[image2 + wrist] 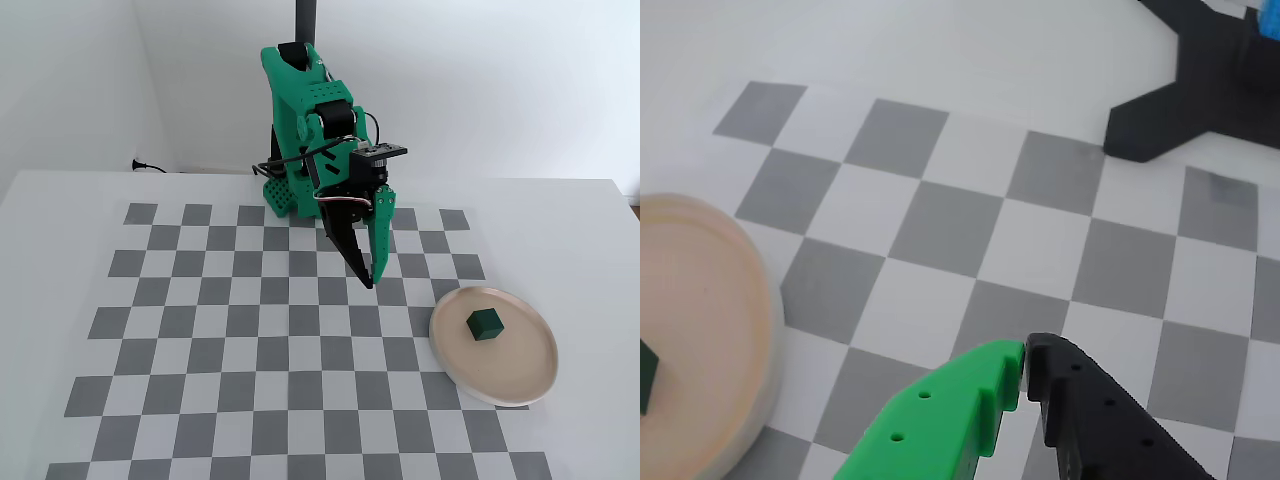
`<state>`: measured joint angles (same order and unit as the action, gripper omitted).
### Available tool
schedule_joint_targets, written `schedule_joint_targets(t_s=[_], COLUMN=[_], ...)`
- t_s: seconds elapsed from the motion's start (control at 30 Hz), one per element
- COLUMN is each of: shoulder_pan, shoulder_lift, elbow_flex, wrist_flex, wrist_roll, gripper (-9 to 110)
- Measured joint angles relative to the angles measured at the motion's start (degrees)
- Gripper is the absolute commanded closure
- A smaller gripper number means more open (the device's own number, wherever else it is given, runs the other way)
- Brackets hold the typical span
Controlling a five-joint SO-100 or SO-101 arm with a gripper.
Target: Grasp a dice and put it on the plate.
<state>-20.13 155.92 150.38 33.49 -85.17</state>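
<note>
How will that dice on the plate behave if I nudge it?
The dice looks like a plain flat-faced cube, so it should slide rather than roll. It is small, probably light. The plate looks shallow with a raised rim, which may stop it.

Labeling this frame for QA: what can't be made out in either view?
- Dice: wrist view, cut off by the left edge, only a dark corner shows.
- Plate: wrist view, left part cropped by that same edge.
- Dice pips: fixed view, too small to tell.
- End effector: fixed view, too small to see a gap between the fingertips.
</note>
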Motion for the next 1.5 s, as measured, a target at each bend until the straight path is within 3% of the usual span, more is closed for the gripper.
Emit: schedule_joint_targets(t_s=[0.73, 0.97, 1.17, 1.37, 1.5], shoulder_pan=[7.65, 9.4, 9.58, 12.22, 14.06], shoulder_lift=[31.82, 34.37, 34.54, 34.54, 34.54], elbow_flex=[20.57, 21.27, 21.27, 21.88, 23.99], wrist_flex=[8.26, 9.4, 12.13, 14.33, 14.33], wrist_roll=[9.93, 14.94, 25.14, 44.12, 48.43], gripper=[106, 106, 106, 106, 106])
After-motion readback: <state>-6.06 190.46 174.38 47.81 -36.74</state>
